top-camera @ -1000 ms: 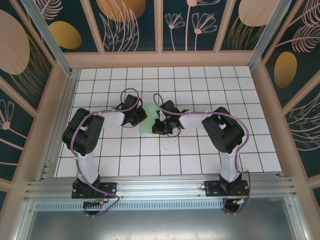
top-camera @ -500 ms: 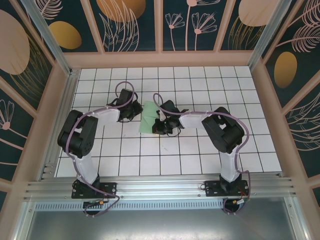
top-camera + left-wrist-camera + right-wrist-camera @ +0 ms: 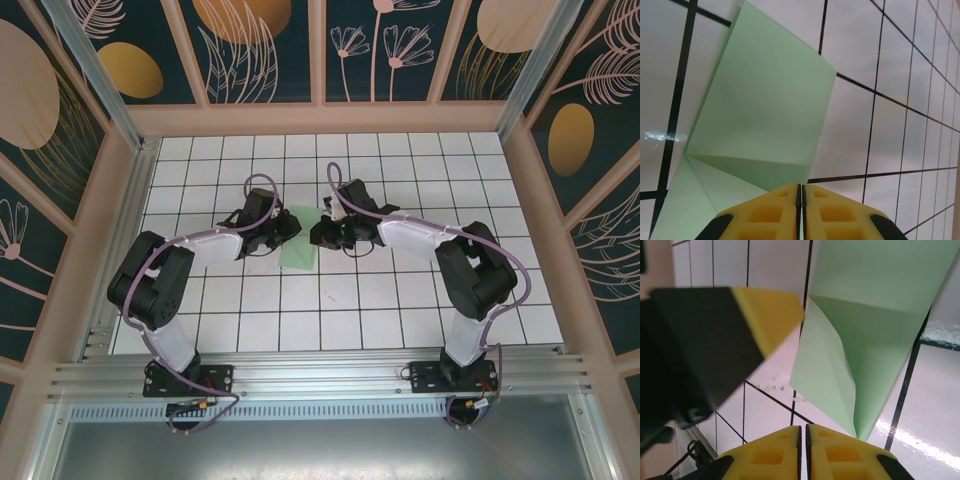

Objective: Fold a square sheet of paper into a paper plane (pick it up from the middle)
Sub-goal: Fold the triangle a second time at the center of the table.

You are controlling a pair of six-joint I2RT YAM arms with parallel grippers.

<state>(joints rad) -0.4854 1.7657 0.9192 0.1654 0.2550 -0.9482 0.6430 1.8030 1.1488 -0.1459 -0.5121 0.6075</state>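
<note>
Mid-fold, and here's how it stands. The square sheet of paper (image 3: 298, 248) lies on the white grid table (image 3: 400, 300), about mid-table, right between my two arms. It isn't lying as a flat square. Diagonal creases run across it, and one flap stands off the tiles in a soft ridge. It's no dart yet. I'd call this one of the early corner folds, with the long centre fold already made.

My left pincer (image 3: 800, 194) is closed pad against pad, with only a hairline between the yellow tips. The sheet runs right up to those tips and under them, and two creases meet just off to their left. Whether a layer is nipped in that slit, I can't tell. It looks more like I'm poised over the paper's edge than holding it.

My right pincer (image 3: 803, 435) is closed the same way and has hold of nothing. The pointed end of the raised flap sits just beside its tips, not between them. From that wrist I can see one of my left fingers (image 3: 769, 315), its yellow tip close against the far end of the same ridge.

Next, that flap needs flattening. I reckon one closed tip pins the sheet while the other comes down on the ridge and sweeps along it. It has to be gentle, because paper this thin will likely skid or buckle if I push it sideways.
</note>
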